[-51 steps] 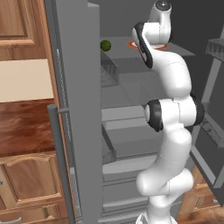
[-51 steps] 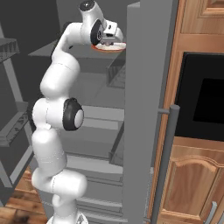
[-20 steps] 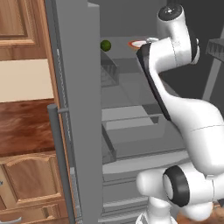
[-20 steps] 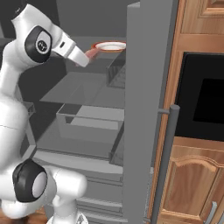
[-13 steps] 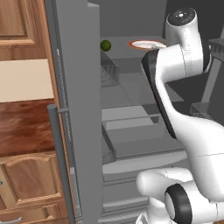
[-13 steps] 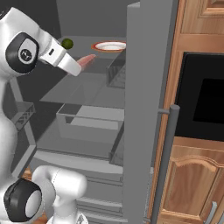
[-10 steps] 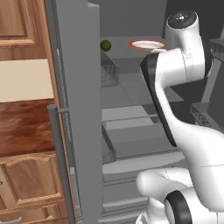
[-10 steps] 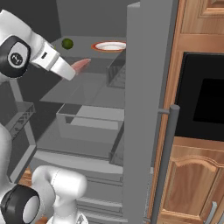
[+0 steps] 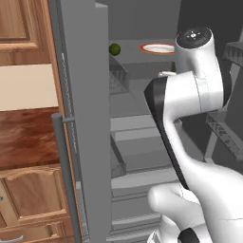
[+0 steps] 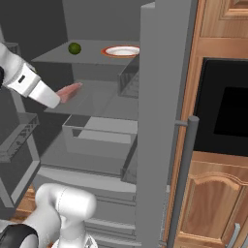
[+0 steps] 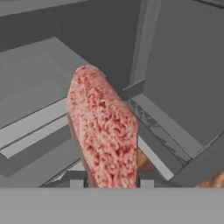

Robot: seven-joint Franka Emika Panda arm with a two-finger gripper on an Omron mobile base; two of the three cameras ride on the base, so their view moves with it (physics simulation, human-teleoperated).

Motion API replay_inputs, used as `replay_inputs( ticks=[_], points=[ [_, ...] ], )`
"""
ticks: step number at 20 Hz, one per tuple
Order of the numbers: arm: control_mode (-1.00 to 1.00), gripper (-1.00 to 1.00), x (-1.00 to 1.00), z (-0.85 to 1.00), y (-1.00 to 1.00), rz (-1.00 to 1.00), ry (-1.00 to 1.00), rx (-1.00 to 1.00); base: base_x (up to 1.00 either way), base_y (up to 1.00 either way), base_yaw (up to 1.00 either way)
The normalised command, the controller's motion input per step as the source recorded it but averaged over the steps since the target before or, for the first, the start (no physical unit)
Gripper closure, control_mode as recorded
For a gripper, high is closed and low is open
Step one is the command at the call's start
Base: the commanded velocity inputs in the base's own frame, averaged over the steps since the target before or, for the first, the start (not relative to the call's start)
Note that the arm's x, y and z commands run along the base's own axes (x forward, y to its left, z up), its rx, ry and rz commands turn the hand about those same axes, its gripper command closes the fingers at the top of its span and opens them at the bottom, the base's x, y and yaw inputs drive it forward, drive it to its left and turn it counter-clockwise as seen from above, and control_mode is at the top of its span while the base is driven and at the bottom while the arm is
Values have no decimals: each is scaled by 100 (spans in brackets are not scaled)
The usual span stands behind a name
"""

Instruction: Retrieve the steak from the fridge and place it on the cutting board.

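Gripper first: its two grey tips sit low in the hand view, pressed in on the near end of the steak, so the slab stands up edgewise between them and juts out ahead of the hand. From the right base view the steak pokes out beyond the end of the white arm, in the air in front of the open fridge, below the top shelf with the orange-rimmed plate and the small dark green fruit. I'd judge the meat light but soft and a bit slick; it holds its shape here, yet raw meat clamped at one end may droop or slide if swung hard. Holding it across the thin faces looks sensible; a grip nearer the middle would steady it more. A slow carry, keeping the slab clear of the fridge door edge and shelves, seems the safe way.
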Motion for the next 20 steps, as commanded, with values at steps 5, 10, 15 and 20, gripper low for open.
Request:
replay_inputs(
  ticks=[5, 10, 15, 20],
  points=[
    [-100, 100, -63, -29, 4, 0, 1, 0, 0, 0, 0],
    [-100, 100, -42, -30, 6, 0, 1, 0, 0, 0, 0],
    [-100, 100, -19, -6, 3, 0, 1, 0, 0, 0, 0],
    [-100, 100, -6, 0, 0, 0, 0, 0, 0, 0, 0]
  ],
)
